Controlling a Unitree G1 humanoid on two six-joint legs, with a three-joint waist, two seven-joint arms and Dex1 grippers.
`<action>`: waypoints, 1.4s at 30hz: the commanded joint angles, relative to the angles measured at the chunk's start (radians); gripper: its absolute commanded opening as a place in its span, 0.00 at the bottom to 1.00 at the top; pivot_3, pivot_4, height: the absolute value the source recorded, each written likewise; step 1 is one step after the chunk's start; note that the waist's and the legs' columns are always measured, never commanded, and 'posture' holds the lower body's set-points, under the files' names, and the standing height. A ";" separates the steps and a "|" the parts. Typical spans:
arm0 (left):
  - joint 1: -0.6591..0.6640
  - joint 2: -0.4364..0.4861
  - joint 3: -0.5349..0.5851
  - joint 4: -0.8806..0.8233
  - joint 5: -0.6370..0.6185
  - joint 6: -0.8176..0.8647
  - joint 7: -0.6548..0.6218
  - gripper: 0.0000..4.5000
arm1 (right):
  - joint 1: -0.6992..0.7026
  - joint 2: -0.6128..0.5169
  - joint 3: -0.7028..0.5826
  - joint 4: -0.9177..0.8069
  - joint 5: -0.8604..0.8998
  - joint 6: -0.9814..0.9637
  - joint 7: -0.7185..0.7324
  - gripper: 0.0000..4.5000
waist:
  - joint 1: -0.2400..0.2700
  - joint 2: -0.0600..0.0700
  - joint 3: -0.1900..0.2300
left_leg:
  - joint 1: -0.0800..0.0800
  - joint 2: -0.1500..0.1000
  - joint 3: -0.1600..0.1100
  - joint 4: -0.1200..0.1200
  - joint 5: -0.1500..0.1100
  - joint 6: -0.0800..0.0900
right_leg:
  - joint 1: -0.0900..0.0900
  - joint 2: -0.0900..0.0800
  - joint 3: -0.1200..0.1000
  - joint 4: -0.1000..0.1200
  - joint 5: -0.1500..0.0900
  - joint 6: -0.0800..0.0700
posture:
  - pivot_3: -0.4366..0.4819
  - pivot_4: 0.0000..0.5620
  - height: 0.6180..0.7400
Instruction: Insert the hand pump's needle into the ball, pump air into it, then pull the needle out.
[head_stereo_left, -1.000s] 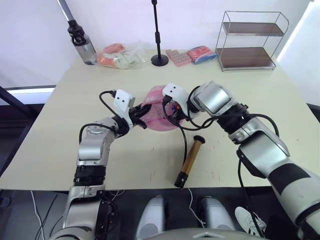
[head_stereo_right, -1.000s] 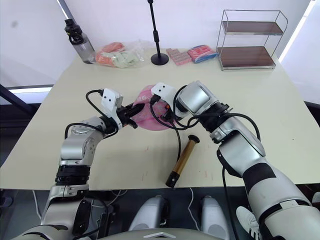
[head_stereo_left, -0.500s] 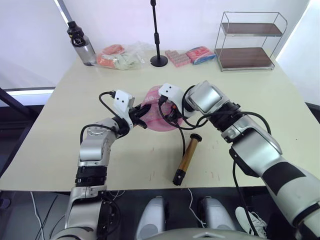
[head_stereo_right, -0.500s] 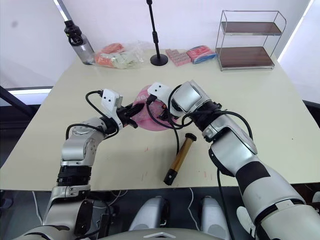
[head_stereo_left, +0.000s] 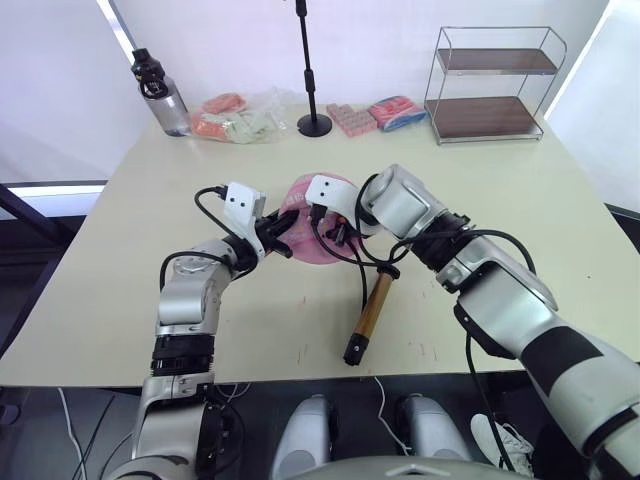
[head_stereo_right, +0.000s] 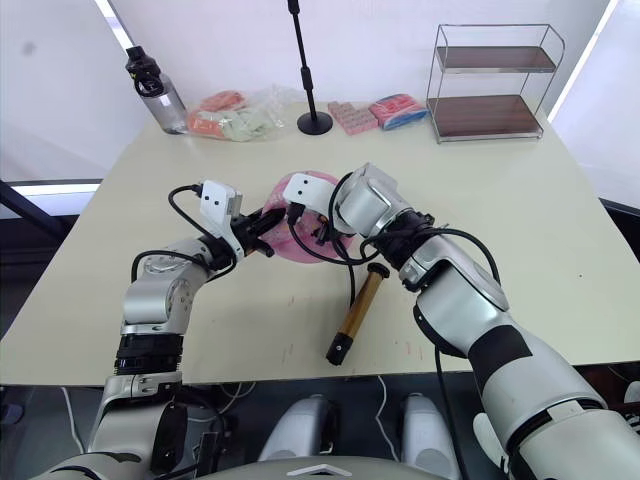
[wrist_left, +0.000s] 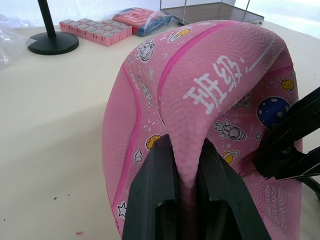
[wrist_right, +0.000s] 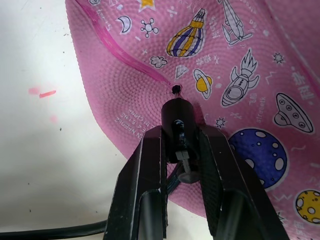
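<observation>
The ball (head_stereo_left: 312, 214) is pink, deflated and folded, held up above the table's middle. My left gripper (wrist_left: 186, 167) is shut on a fold of its rim, also seen from the head as the left gripper (head_stereo_left: 279, 238). My right gripper (wrist_right: 178, 142) is shut on the small black fitting (wrist_right: 176, 116) at the hose end, and hangs over the ball's right side as the right gripper (head_stereo_left: 335, 231). The fitting points at a small dark valve hole (wrist_right: 176, 89) in the ball's skin. The needle's pin is hidden. The hand pump (head_stereo_left: 371, 312) lies on the table nearer me, its black hose (head_stereo_left: 364, 272) curving up to the fitting.
A water bottle (head_stereo_left: 158, 93) stands at the far left corner. Snack bags (head_stereo_left: 238, 115), a black stand base (head_stereo_left: 314, 124) and pink packets (head_stereo_left: 353, 118) line the far edge. A wire shelf (head_stereo_left: 490, 85) stands at the far right.
My right gripper has carried the fitting leftward over the ball, closer to the left gripper. The left gripper keeps its hold on the ball's fold. The camera has shifted slightly.
</observation>
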 joint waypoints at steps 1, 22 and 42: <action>0.020 -0.065 -0.121 -0.016 -0.031 0.028 -0.048 0.04 | 0.023 0.052 -0.003 -0.008 -0.007 -0.070 -0.013 0.07 | 0.000 0.001 -0.002 | 0.000 0.000 -0.001 0.000 0.000 0.000 | 0.000 0.000 0.000 0.000 0.000 0.000 | 0.48 0.27 1.00; 0.017 -0.061 -0.111 0.011 -0.018 0.016 -0.052 0.04 | 0.168 -0.056 -0.133 -0.297 0.046 0.117 0.003 0.07 | 0.006 0.003 -0.005 | -0.001 -0.002 -0.004 -0.001 0.000 0.000 | 0.000 -0.002 0.000 -0.001 -0.001 -0.001 | 0.48 0.27 1.00; 0.016 -0.053 -0.120 0.024 -0.012 0.002 -0.060 0.04 | 0.276 -0.216 -0.171 -0.519 0.112 0.036 0.040 0.07 | 0.026 0.003 -0.004 | -0.004 -0.002 -0.001 -0.001 0.000 0.000 | 0.000 -0.002 -0.003 -0.005 -0.001 -0.001 | 0.48 0.27 1.00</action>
